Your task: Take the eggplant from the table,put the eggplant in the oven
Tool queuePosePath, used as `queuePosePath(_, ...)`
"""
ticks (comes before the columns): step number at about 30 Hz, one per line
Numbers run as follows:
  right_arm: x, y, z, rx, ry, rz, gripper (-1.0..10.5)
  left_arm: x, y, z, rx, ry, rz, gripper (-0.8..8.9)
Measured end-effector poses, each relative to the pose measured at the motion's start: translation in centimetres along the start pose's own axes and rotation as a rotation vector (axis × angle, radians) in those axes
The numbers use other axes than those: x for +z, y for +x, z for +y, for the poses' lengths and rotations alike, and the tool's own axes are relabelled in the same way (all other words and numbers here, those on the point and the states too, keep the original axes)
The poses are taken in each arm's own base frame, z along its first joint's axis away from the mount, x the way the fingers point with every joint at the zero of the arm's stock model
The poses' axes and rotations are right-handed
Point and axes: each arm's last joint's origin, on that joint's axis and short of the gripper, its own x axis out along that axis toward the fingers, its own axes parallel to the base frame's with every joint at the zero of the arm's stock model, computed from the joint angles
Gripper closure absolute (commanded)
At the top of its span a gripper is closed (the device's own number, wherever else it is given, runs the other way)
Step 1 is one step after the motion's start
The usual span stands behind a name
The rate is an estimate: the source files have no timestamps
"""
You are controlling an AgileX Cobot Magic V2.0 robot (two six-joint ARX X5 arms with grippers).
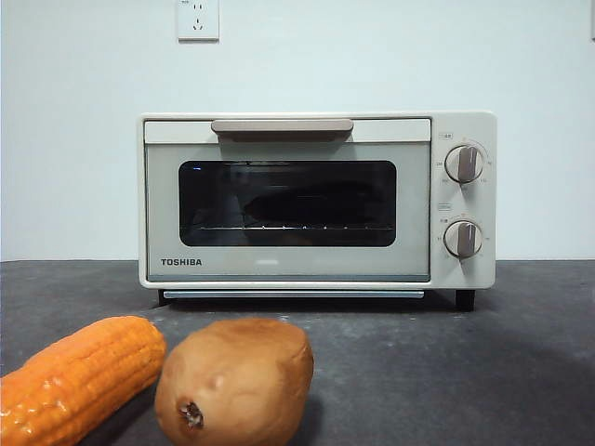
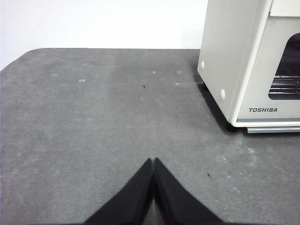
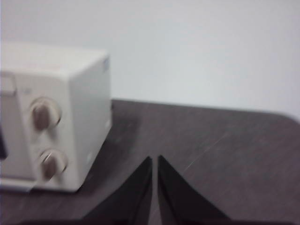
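The cream TOSHIBA oven (image 1: pixel 316 200) stands at the back of the dark grey table (image 1: pixel 446 372) with its door shut. Behind the dark glass, a dim, dark elongated shape (image 1: pixel 311 200) lies on the wire rack; it looks like the eggplant, but the glass hides its colour. My left gripper (image 2: pixel 153 160) hovers over bare table off the oven's (image 2: pixel 248 61) TOSHIBA-logo end, shut and empty. Off the oven's (image 3: pixel 51 117) knob end, my right gripper (image 3: pixel 154 158) hangs shut, holding nothing. Neither arm shows in the front view.
An orange corn cob (image 1: pixel 74 376) and a brown potato (image 1: pixel 234 383) lie side by side at the table's front left. Two round knobs (image 1: pixel 463 200) sit on the oven's right face. A white wall with a socket (image 1: pixel 197 19) stands behind.
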Motion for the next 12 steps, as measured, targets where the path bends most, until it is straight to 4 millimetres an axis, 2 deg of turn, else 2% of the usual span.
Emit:
queuePosePath(6, -3.9, 0.2, 0.1, 0.032, 0.063, 0.097, 9.4, 0.0, 0.0, 0.0, 0.000, 0.000, 0.000, 8.10)
queuePosePath(12, -4.6, -0.1, 0.2, 0.023, 0.091, 0.168, 9.4, 0.0, 0.0, 0.0, 0.000, 0.000, 0.000, 8.10)
